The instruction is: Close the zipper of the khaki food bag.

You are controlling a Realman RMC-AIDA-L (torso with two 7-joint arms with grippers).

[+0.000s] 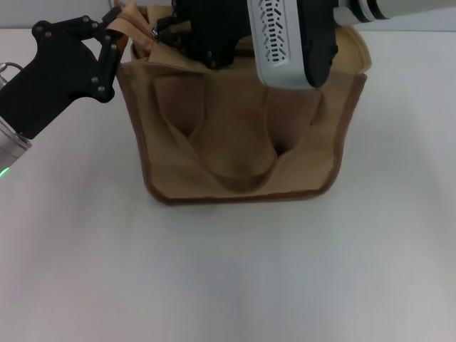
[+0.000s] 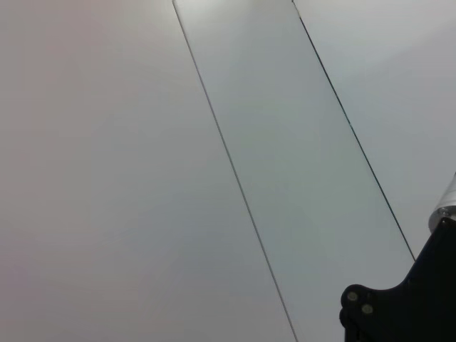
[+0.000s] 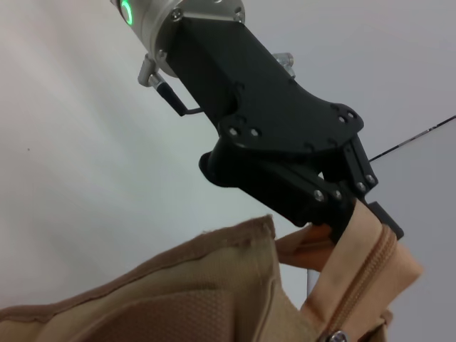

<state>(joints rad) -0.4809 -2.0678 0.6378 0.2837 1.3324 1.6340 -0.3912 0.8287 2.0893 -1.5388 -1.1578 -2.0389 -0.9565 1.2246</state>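
At bag's left end, left claw (image 1: 116, 34) pinches zipper (image 3: 363, 274) tape (running left-right); right claw unclear.

Bright, even overhead light, soft shadows; close arm parts perhaps slightly blurred.

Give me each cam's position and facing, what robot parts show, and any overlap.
Head: above, looking forward and down at the khaki food bag on the white table; left gripper pinches the zipper end, right arm overhead.
Left wrist: faces plain white panels; black gripper part in corner.
Right wrist: at the bag top, faces left gripper on zipper.
Shared: head and right wrist both show that grip.
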